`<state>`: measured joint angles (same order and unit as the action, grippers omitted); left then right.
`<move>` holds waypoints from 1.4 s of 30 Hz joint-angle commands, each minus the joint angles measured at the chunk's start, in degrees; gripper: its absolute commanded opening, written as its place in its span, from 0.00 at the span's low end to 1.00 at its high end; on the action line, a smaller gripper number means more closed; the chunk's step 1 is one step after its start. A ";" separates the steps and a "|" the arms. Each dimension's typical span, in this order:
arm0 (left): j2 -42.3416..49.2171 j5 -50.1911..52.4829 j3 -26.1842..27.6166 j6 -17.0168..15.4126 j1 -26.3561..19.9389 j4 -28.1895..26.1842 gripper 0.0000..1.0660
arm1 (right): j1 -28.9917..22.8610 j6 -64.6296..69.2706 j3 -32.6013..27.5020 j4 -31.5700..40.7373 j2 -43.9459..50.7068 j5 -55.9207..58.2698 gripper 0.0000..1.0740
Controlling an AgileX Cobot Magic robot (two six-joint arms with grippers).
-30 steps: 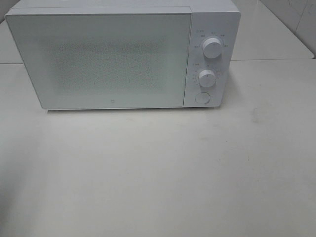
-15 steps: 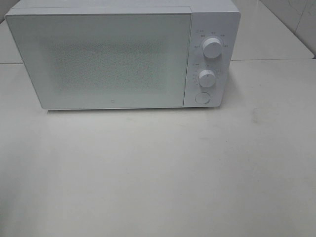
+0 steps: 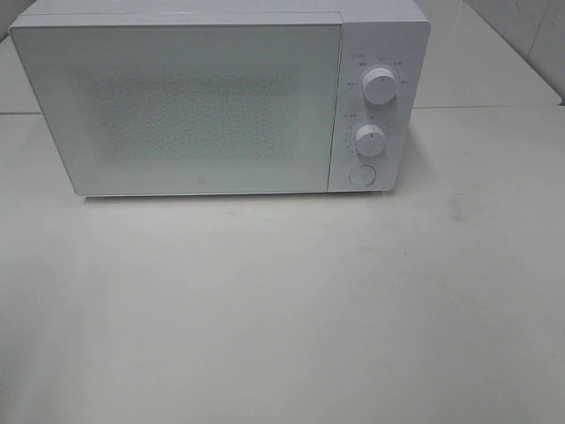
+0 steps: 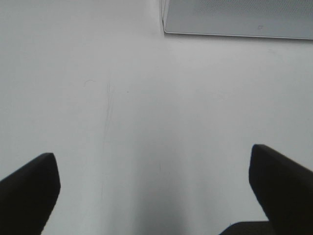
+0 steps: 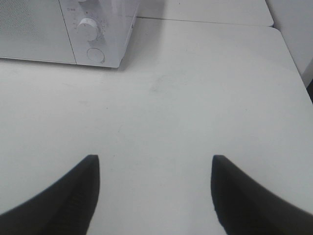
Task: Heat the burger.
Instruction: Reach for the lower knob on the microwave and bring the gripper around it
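Note:
The burger is not in view in any frame. A white microwave (image 3: 203, 102) stands at the back of the table with its door shut; two round knobs (image 3: 379, 87) and a round button (image 3: 362, 175) sit on its right panel. Neither arm shows in the exterior high view. My left gripper (image 4: 154, 188) is open and empty over the bare white table, with the microwave's lower corner (image 4: 234, 19) ahead of it. My right gripper (image 5: 154, 188) is open and empty over the table, with the microwave's knob panel (image 5: 90, 32) ahead.
The white table (image 3: 282, 309) stretches in front of the microwave. A seam between table sections (image 5: 205, 22) runs behind the microwave's right side. The table's right edge (image 5: 293, 63) shows in the right wrist view. A tiled wall (image 3: 530, 35) rises at the back right.

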<state>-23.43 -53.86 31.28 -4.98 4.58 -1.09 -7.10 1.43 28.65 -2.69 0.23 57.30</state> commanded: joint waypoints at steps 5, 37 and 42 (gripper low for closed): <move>2.41 -6.25 -0.34 -0.40 -0.17 -0.57 0.93 | 0.34 0.00 -0.17 0.11 1.66 -0.34 0.60; 24.98 -7.51 -1.43 0.46 -0.17 -1.49 0.93 | 0.34 0.40 -0.17 0.00 1.55 -0.34 0.60; 24.98 -7.51 -1.43 0.46 -0.17 -1.72 0.93 | 0.17 0.80 -0.17 0.00 1.15 -0.34 0.59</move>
<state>0.23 -61.25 30.02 -4.76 4.58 -2.41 -7.10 1.55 28.65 -2.69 0.23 57.30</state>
